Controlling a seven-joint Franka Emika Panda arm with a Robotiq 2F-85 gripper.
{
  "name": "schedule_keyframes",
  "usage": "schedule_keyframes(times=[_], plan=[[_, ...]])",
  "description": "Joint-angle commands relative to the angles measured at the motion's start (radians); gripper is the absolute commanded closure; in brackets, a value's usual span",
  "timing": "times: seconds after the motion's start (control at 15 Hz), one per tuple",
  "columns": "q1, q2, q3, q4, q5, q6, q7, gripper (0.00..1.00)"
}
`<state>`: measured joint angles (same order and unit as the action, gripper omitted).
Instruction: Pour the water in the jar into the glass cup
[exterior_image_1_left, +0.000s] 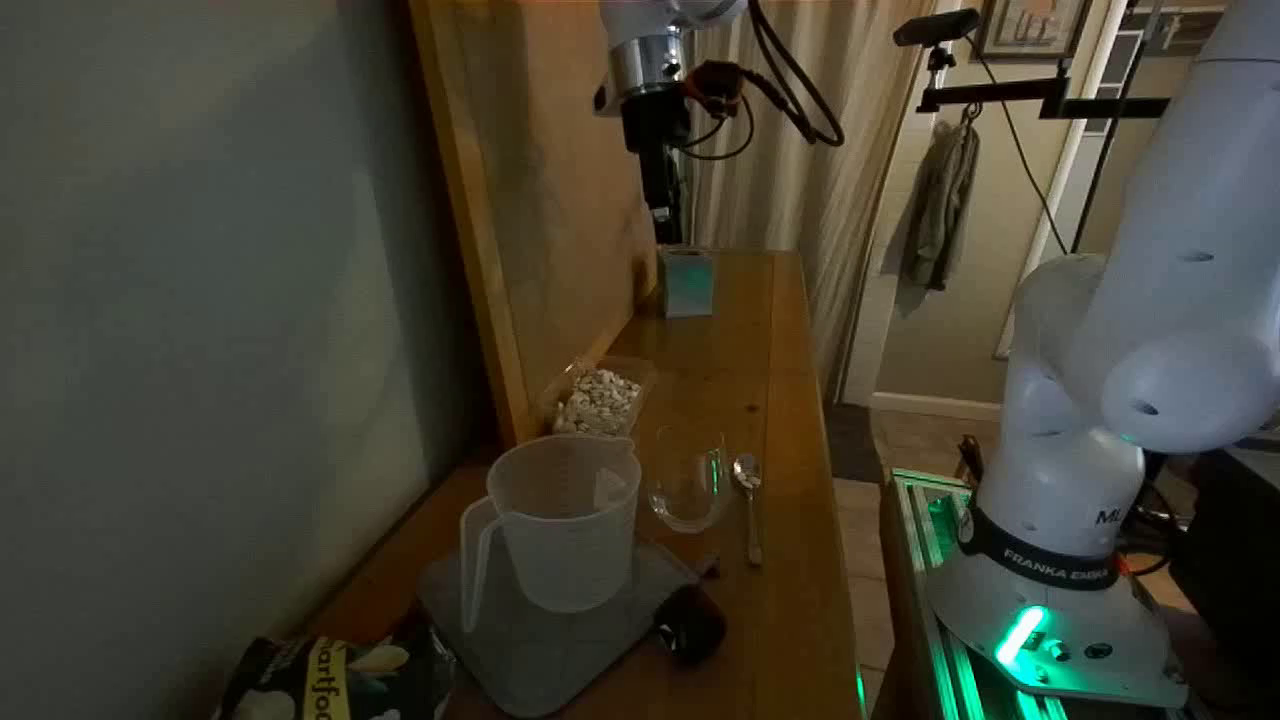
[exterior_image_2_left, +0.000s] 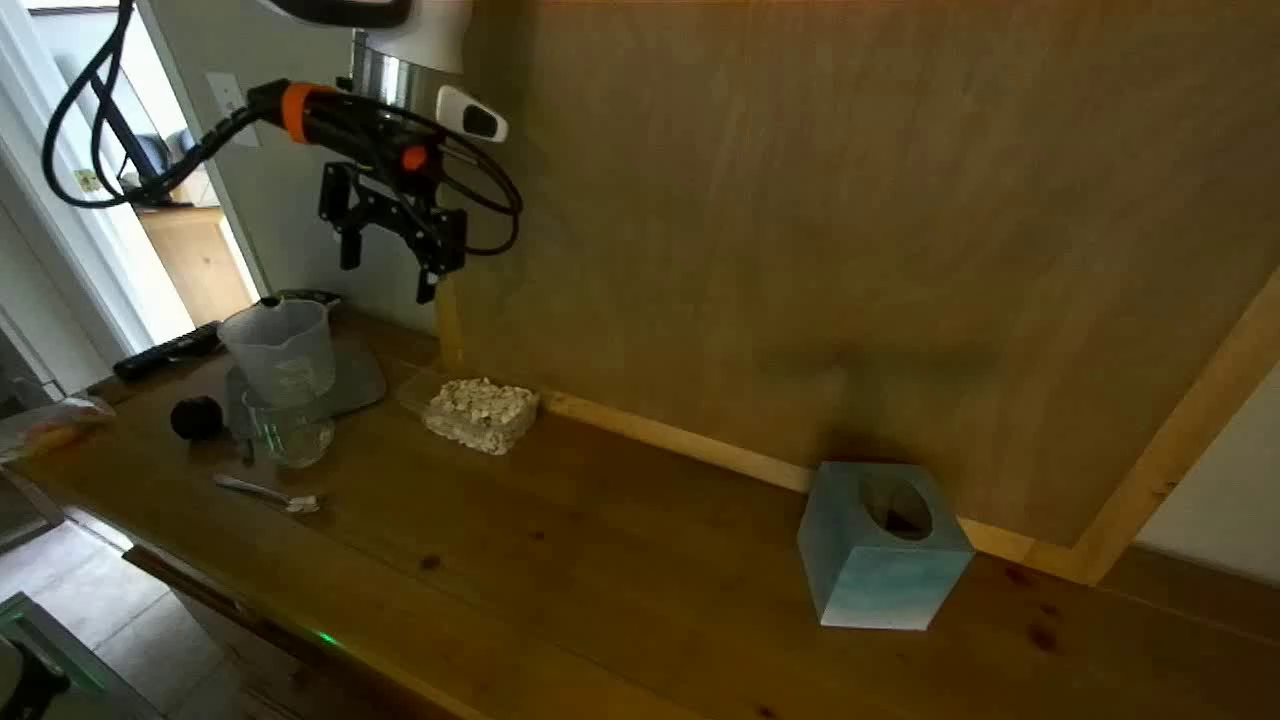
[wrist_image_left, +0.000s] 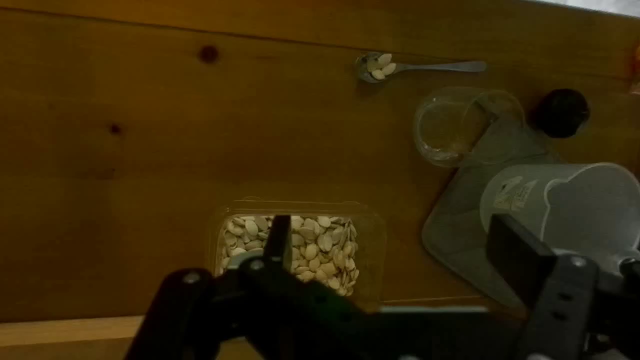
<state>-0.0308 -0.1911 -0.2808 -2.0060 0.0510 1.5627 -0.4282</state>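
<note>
The jar (exterior_image_1_left: 570, 545) is a big translucent pitcher. It stands upright on a grey mat, its handle toward the near left in this exterior view. It also shows in an exterior view (exterior_image_2_left: 285, 350) and at the right of the wrist view (wrist_image_left: 570, 200), partly covered by a finger. I cannot tell whether it holds water. The small clear glass cup (exterior_image_1_left: 688, 490) stands upright beside the mat; it shows in an exterior view (exterior_image_2_left: 290, 435) and the wrist view (wrist_image_left: 445, 130). My gripper (exterior_image_2_left: 388, 272) is open and empty, high above the table; its fingers also show in the wrist view (wrist_image_left: 390, 235).
A clear tub of seeds (wrist_image_left: 320, 250) sits by the wooden back panel (exterior_image_2_left: 800, 250). A spoon with seeds (wrist_image_left: 380, 67), a black round object (wrist_image_left: 562, 112) and the grey mat (wrist_image_left: 460, 235) lie near the cup. A tissue box (exterior_image_2_left: 890, 550) and a snack bag (exterior_image_1_left: 340, 675) stand farther off.
</note>
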Motion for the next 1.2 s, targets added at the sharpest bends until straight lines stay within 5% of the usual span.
schedule_keyframes(times=[0.0, 0.33, 0.87, 1.13], plan=[[-0.034, 0.003, 0.031, 0.003, 0.005, -0.003, -0.005, 0.0], [-0.034, 0.003, 0.031, 0.003, 0.005, -0.003, -0.005, 0.0], [0.043, 0.019, 0.195, -0.065, -0.041, 0.065, -0.026, 0.0], [0.084, 0.045, 0.262, -0.114, -0.086, 0.242, -0.097, 0.0]])
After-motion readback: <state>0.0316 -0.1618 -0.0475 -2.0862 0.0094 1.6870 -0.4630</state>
